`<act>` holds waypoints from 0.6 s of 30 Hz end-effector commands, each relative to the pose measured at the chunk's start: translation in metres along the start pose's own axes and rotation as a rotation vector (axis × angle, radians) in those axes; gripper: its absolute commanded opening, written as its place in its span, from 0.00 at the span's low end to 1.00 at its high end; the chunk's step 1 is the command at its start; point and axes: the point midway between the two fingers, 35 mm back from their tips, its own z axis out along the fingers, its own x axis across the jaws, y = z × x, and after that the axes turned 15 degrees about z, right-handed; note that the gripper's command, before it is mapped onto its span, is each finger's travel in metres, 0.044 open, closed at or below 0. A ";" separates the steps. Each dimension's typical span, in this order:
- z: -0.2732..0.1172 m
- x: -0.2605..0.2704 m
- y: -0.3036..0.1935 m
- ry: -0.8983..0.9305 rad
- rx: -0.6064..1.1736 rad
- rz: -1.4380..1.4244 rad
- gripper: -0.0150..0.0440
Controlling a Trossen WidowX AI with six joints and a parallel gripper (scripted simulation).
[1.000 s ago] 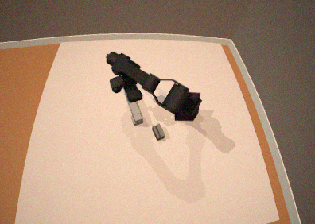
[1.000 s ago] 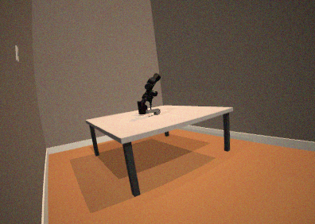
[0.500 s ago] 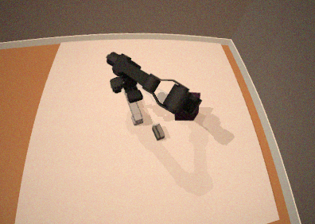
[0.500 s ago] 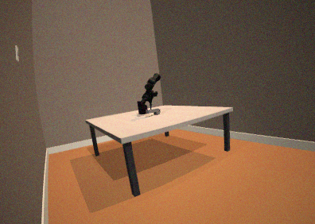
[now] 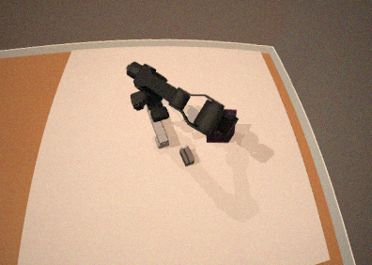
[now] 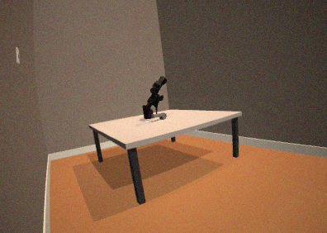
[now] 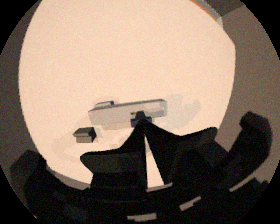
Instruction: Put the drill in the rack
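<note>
claw [image 5: 149, 106] [image 6: 156, 112] [image 7: 141, 121] shut, empty, tips by likely key [image 7: 140, 118]; probably at pressing, drill pull and racking seem left.

The table [image 5: 113, 182] [image 6: 173, 125] [image 7: 126, 55] looks smooth and matt; its legs [image 6: 135, 174] look like dull painted metal. The arm [image 5: 162, 89] [image 6: 157, 89] seems matt dark plastic, the long block [image 5: 161, 132] [image 7: 123, 113] smooth and matt, the walls [image 6: 99, 61] matt, the floor [image 6: 248, 193] matt too

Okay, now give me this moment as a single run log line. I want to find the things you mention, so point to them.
claw [image 7: 141, 121]: shut, no drill held | position: fingertips at dark block [image 7: 140, 119] beside long grey block [image 7: 127, 113] | small grey block [image 5: 187, 155] [image 7: 84, 134]: apart, on table [image 5: 117, 196] [image 6: 165, 129] [image 7: 126, 50]
</note>
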 end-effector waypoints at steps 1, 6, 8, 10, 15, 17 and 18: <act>0.015 -0.003 -0.006 0.003 0.035 0.005 0.25; 0.018 -0.003 -0.007 0.003 0.035 0.005 0.25; 0.019 -0.003 -0.007 0.003 0.034 0.005 0.25; 0.020 -0.003 -0.007 0.003 0.034 0.005 0.25; 0.023 -0.003 -0.007 0.003 0.034 0.005 0.25; 0.016 -0.004 -0.006 0.002 0.034 0.005 0.34; 0.010 -0.004 -0.004 0.002 0.034 0.005 0.39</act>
